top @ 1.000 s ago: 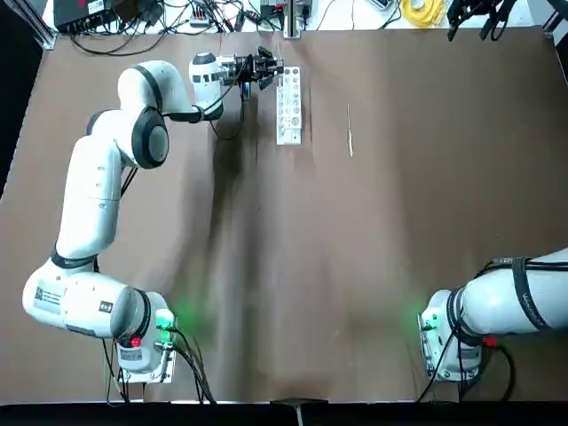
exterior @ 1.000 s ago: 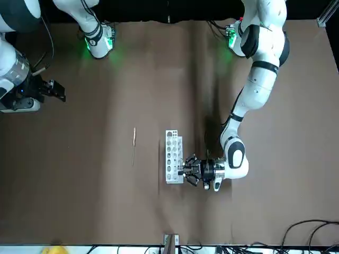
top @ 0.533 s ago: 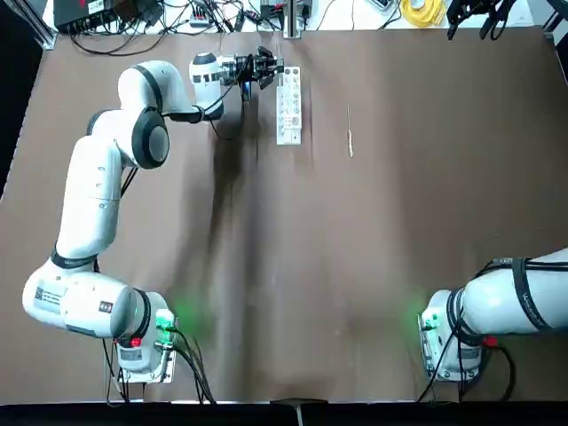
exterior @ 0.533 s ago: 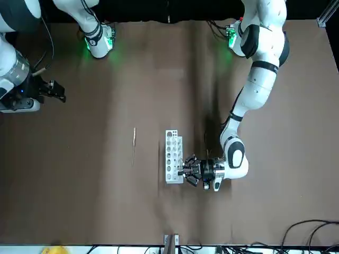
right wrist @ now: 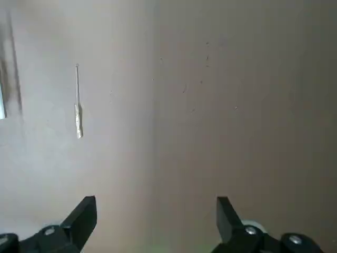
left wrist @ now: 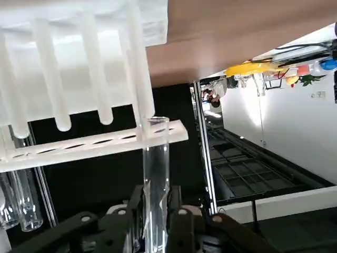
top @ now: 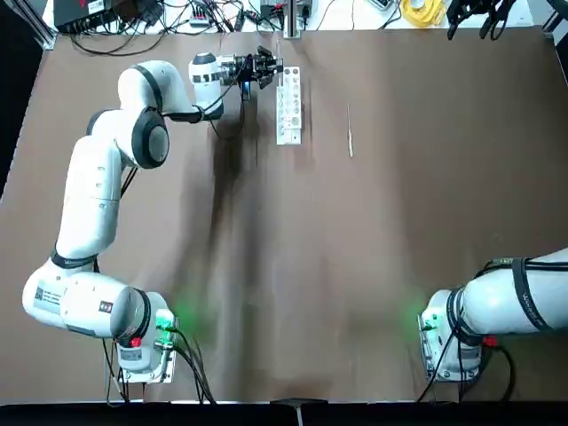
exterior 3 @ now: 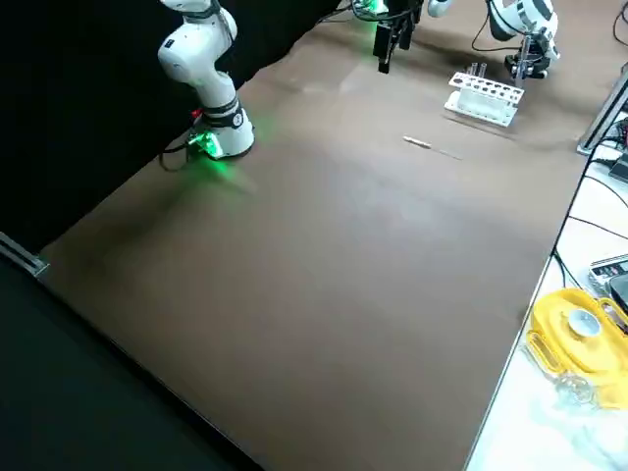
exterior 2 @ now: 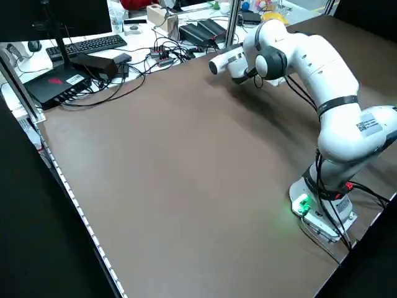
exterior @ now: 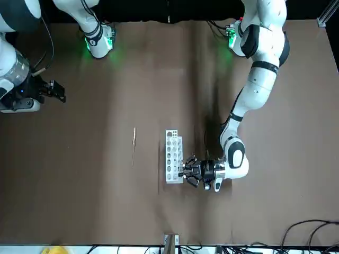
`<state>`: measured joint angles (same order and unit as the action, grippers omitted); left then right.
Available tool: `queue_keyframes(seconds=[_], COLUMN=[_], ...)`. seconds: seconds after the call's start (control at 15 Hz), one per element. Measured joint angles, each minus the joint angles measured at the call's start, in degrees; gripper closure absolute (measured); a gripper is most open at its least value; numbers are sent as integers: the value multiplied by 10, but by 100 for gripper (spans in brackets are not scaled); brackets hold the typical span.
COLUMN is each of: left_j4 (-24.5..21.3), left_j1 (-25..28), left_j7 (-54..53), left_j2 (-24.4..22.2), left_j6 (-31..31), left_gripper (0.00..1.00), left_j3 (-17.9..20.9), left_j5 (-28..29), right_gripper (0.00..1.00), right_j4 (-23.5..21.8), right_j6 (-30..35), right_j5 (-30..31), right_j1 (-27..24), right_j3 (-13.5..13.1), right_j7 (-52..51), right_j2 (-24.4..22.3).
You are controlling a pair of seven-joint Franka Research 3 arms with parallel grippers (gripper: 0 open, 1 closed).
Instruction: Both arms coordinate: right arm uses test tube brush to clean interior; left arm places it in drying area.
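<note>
My left gripper (top: pixel 269 67) reaches to the table's far side, at the far end of the white holed rack (top: pixel 288 105). In the left wrist view it (left wrist: pixel 152 213) is shut on a clear glass test tube (left wrist: pixel 156 158) that stands against the rack's edge (left wrist: pixel 95 145); I cannot tell whether the tube sits in a hole. The front view shows the same gripper (exterior: pixel 188 171) beside the rack (exterior: pixel 173 157). The test tube brush (top: pixel 350 133) lies alone on the table right of the rack. My right gripper (right wrist: pixel 155 204) hangs open high above the table, far from the brush (right wrist: pixel 78 113).
More glass tubes (exterior 3: pixel 477 70) stand in the rack. Cables and electronics (top: pixel 133 13) crowd the far edge, with a yellow object (top: pixel 424 11) beyond it. The brown tabletop (top: pixel 355 266) spreads wide between the arms' bases.
</note>
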<state>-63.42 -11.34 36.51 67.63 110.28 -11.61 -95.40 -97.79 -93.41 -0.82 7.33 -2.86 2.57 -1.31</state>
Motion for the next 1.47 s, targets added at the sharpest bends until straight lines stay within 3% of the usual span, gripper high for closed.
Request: queue_keyframes(seconds=[1.47], left_j4=[-10], left_j1=[1], left_j7=[-11], left_j2=[3], left_j6=[6], left_gripper=[77], left_j3=[2], left_j5=[-1], right_gripper=[0], right_j4=[0], right_j6=[-2], right_j5=[0], right_j1=[-1], right_j3=[-1], right_j7=[0], right_j2=[0])
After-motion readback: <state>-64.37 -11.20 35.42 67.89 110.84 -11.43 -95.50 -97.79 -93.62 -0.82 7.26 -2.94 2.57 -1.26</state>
